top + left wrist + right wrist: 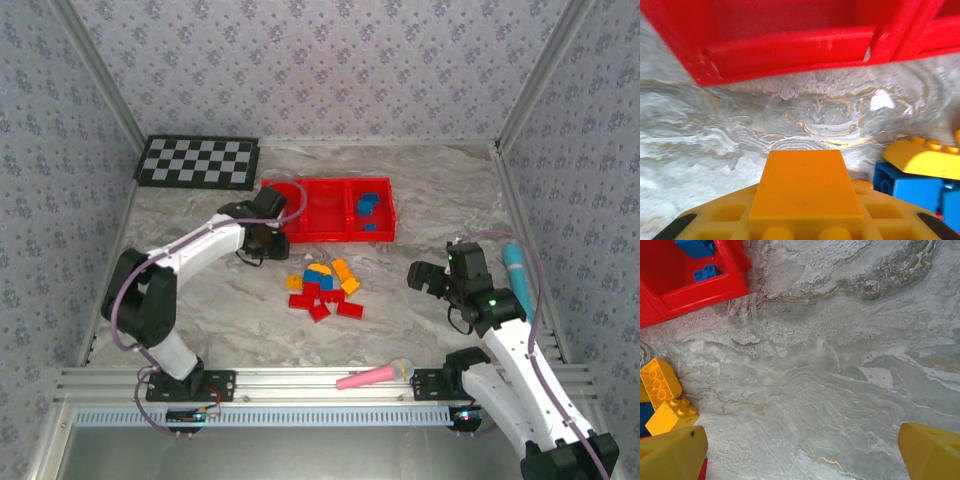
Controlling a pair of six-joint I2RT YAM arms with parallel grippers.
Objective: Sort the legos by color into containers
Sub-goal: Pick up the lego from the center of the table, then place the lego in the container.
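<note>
My left gripper (262, 240) hangs just in front of the red tray's (320, 238) left compartment, shut on an orange-yellow brick (805, 185) that sits between its yellow fingers (715, 220). The tray's front rim (790, 45) lies just beyond it. A pile of red, blue and orange-yellow legos (325, 285) rests on the table in front of the tray. Blue bricks (368, 205) lie in the right compartment (705, 272). To the right of the pile my right gripper (430, 278) is open over bare marble (800, 455), with yellow bricks (660, 382) at its left.
A black-and-white checkerboard (198, 162) lies at the back left. A pink microphone-shaped toy (375, 375) rests near the front rail. A teal object (518, 270) lies by the right wall. Patterned walls close in the table on three sides.
</note>
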